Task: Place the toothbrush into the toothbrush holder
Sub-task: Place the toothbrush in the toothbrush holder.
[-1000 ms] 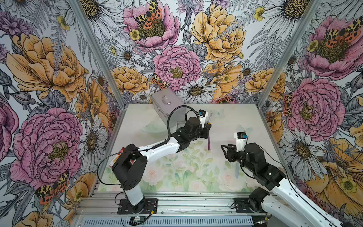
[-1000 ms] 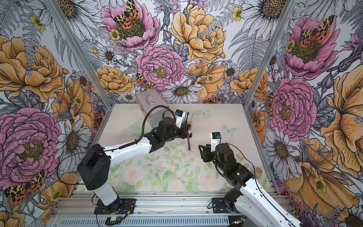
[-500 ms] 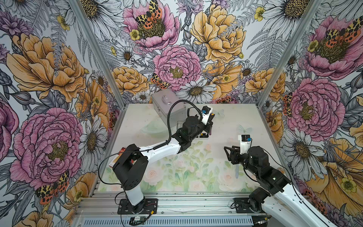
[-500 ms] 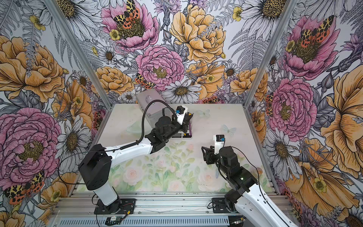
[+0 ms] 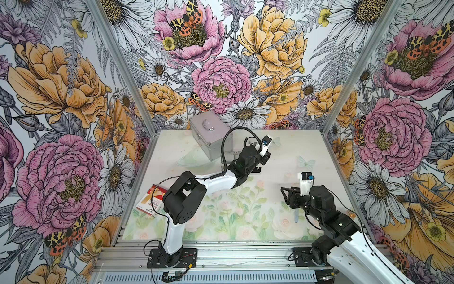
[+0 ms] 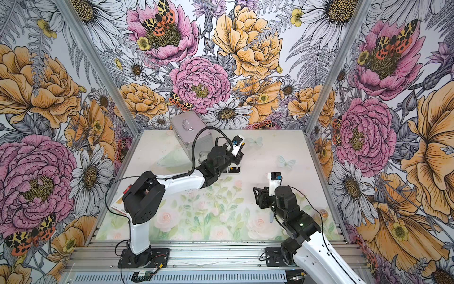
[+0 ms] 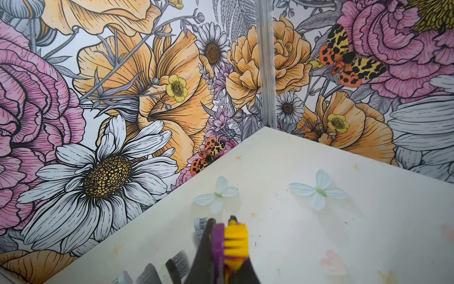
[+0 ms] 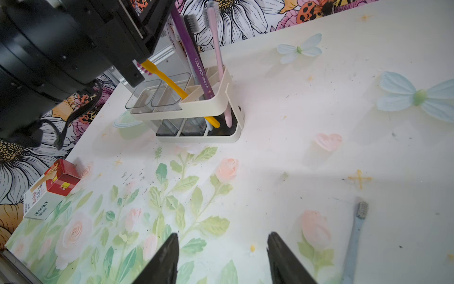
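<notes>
The left end effector is closed on the purple toothbrush, whose lower end stands inside the toothbrush holder. I would lower it straight, release gently, then rise without catching the pink toothbrush. The right end effector hangs wide and empty.

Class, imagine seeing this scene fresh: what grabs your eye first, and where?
The huge floral wallpaper on every wall wins. Next comes the left gripper, shut on a purple toothbrush standing in the white toothbrush holder towards the back of the table. A blue toothbrush lies flat beside the open right gripper.
</notes>
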`<state>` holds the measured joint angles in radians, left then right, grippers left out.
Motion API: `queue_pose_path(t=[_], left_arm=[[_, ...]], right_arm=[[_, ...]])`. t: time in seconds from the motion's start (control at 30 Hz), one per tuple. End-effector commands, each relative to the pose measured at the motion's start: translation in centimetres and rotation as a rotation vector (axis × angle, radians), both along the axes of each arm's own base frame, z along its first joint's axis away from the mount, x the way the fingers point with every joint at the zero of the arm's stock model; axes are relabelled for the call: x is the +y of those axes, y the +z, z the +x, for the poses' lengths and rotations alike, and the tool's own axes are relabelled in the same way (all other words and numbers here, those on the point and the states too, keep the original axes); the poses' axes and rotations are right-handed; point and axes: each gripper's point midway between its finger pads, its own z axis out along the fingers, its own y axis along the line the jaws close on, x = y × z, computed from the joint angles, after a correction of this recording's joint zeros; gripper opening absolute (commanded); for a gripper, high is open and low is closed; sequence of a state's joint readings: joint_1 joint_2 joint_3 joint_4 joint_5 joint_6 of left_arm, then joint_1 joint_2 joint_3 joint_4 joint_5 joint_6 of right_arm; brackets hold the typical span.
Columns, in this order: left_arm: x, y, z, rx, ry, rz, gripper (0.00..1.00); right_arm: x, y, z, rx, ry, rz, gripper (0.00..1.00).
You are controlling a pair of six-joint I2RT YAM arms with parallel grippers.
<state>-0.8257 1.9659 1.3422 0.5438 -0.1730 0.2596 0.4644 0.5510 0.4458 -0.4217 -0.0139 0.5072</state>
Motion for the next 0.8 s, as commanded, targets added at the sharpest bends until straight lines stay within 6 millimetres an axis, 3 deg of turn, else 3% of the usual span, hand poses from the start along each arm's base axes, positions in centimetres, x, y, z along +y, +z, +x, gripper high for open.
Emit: queue_pose_path(t=[0.0,0.37,0.5,0.6,0.77], left_arm=[[0.6,2.3,1.3,-0.054,0.043,-0.043,0.00],[1.9,-0.5,3.3,-0.005,0.117,-0.057,0.01],[1.8,-1.2,3.4,0.001,0.121,-0.055,0.13],[1.8,-1.5,3.4,0.002,0.122,-0.052,0.30],[1.7,-1.6,3.3,-0.003,0.118,-0.047,0.37]], right_arm=[[-0.1,-0.2,-0.1,0.002,0.006,0.010,0.59],[-0.9,-0.7,0.2,0.010,-0.013,0.001,0.60],[-1.1,-0.5,0.3,0.007,-0.022,0.006,0.61],[-1.3,-0.3,0.4,0.011,-0.037,0.012,0.63],[-1.5,-0.3,0.7,0.031,-0.056,0.015,0.63]])
